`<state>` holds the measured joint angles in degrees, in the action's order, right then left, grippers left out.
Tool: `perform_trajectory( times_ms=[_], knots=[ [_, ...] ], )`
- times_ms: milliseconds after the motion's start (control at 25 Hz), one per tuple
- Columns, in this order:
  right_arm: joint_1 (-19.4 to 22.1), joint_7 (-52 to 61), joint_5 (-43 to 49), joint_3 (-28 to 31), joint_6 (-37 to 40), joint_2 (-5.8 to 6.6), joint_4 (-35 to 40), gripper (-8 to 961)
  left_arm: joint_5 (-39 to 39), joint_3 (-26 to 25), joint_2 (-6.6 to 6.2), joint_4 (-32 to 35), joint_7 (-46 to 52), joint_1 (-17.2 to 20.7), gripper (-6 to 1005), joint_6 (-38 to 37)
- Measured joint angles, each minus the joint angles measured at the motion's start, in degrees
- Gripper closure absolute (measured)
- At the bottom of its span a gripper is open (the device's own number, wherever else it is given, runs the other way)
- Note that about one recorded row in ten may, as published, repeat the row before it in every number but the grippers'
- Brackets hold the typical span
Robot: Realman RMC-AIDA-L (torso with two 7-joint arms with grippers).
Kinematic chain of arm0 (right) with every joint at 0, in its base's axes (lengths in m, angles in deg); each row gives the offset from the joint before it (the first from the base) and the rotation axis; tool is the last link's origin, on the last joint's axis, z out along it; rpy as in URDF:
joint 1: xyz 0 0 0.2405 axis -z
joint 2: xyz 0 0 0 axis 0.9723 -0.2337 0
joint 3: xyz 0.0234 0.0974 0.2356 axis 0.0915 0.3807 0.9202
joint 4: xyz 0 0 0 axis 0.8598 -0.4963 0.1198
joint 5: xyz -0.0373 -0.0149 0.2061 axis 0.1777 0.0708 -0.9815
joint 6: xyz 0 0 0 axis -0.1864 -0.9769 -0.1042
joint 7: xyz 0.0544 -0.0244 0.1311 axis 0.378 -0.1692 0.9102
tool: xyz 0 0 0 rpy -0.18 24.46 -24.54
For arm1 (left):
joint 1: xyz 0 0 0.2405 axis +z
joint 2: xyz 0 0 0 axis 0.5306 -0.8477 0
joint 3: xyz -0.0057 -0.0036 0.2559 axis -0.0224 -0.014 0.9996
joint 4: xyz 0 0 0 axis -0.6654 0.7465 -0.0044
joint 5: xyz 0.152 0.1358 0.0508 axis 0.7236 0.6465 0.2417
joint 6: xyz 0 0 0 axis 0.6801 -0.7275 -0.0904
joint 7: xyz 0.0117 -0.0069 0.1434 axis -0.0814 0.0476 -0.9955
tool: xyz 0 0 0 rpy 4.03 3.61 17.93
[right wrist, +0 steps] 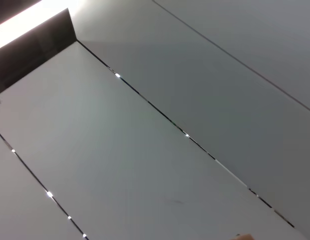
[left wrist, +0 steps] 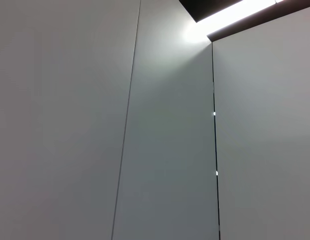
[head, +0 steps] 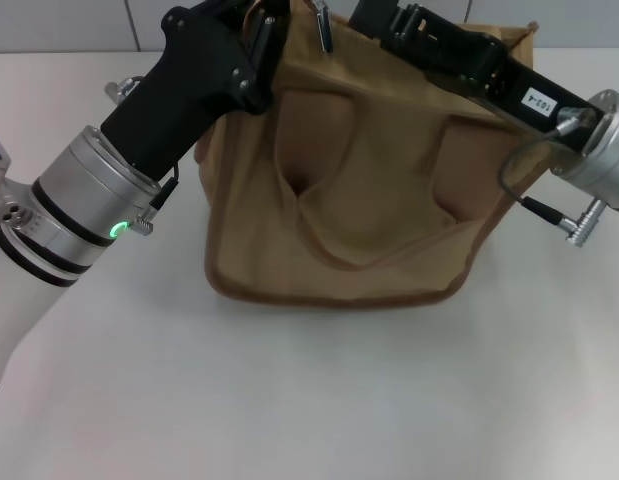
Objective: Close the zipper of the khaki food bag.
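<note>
White label on right arm (head: 538, 100), print unreadable

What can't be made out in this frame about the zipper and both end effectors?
- Zipper: head view, hidden behind the khaki food bag top edge and both arms.
- Left end effector and right end effector: head view, cut off by the top edge.
- Wrist views: only wall panels and a ceiling light.

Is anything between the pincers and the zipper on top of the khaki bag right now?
Nothing visible does. Both the left pincer and the right pincer are already at the top edge of the khaki food bag. The zipper itself is not visible; the strap handle droops down the near side only.
</note>
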<state>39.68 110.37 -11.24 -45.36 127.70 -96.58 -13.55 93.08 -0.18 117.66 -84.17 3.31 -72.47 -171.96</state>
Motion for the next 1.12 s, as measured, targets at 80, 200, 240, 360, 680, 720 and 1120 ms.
perform_trajectory(
  times_ms=[80, 200, 240, 360, 680, 720, 1120],
  knots=[
    [-0.12, 0.13, 0.11, -0.04, -0.56, 0.01, 0.01, 418, 0.10, 0.01, 0.00, -0.02, 0.00, -0.01, 889, -0.17],
    [-0.32, 0.32, 0.23, -0.12, -1.42, 0.02, 0.21, 418, 0.16, 0.01, 0.00, -0.08, 0.00, -0.07, 889, -0.34],
    [-0.38, 0.32, 0.27, -0.14, -1.46, 0.02, 0.24, 418, 0.18, 0.01, 0.00, -0.10, 0.00, -0.11, 888, -0.38],
    [-1.03, 0.37, 0.33, -1.30, -1.51, 0.02, 0.27, 418, 0.20, 0.01, 0.00, -0.13, 0.00, -0.15, 888, -0.41],
    [-1.44, 0.46, 0.39, -2.46, -3.47, 0.03, 0.31, 419, 0.20, 0.00, 0.00, -0.19, 0.00, -0.23, 886, -0.44],
    [-1.40, 0.46, 0.39, -2.47, -3.60, 0.02, 0.33, 419, 0.20, 0.00, 0.00, -0.19, 0.01, -0.23, 886, -0.44],
    [-1.90, 0.48, 0.31, -3.88, -1.62, 0.00, 0.71, 430, 0.19, 0.00, 0.00, -0.27, 0.00, -0.17, 884, -0.54]
  ],
)
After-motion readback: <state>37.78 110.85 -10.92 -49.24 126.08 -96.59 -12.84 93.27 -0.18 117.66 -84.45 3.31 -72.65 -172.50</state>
